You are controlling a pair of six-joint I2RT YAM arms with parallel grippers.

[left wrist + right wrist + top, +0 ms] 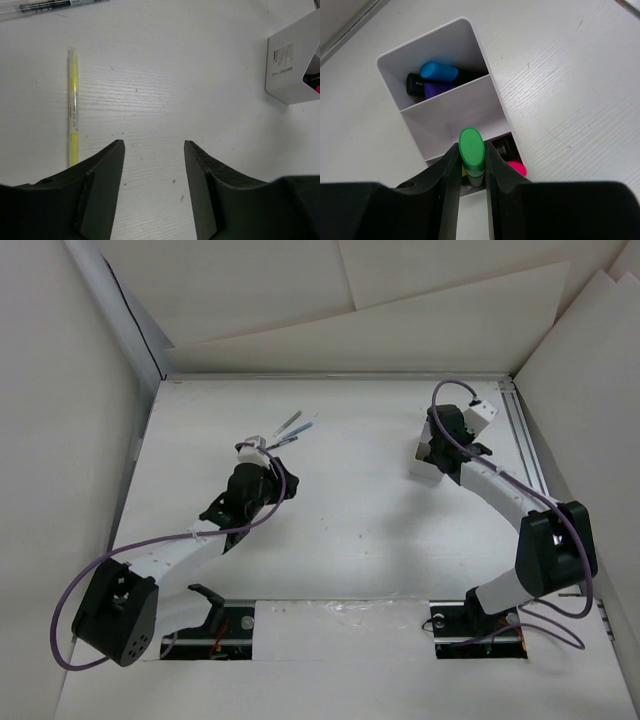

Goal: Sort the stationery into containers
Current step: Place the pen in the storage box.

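White table (pixel 570 75); right pincer (pixel 471 152), gripping green highlighter (pixel 471 145), blocks box (pixel 447 107) end.

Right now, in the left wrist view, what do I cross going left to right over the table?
Thin yellow pen → the wrist's own fingers, standing apart with nothing between them → white box at the right edge.

1. Worktop (pixel 360 540): white, faintly wood-grained, with small dark specks.
2. Back panels (pixel 420 310): overlapping white sheets standing behind the far edge.
3. Side wall (pixel 60 440): plain white, at left.
4. Rail (pixel 527 440): metal, along the right edge.
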